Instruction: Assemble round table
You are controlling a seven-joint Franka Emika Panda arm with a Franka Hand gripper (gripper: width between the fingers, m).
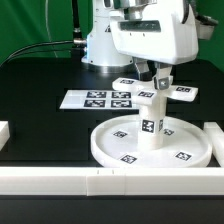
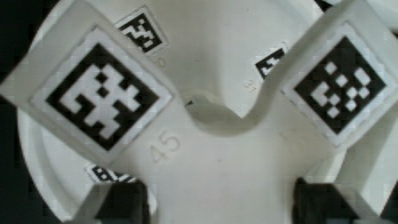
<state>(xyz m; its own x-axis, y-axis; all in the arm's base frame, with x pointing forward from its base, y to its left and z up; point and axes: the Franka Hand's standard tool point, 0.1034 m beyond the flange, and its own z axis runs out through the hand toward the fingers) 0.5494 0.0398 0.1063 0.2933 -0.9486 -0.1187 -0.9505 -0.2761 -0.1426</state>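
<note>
One white cross-shaped piece (image 1: 158, 96), cylindrical post (image 1: 151, 128), rimmed disc (image 1: 112, 147)

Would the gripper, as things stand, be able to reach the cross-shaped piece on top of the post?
Probably yes: the gripper already hangs right at the cross-shaped piece atop the post, with nothing between them. Whether it grips it is unclear.

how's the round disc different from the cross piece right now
The round disc lies flat on the black table; the cross-shaped piece sits raised above it, atop the upright post. The disc is a wide rimmed circle; the cross piece is smaller, with flat arms. The disc lies free of the gripper; the cross piece has the gripper's fingers down at it. Both are white plastic with black-and-white square tags.
</note>
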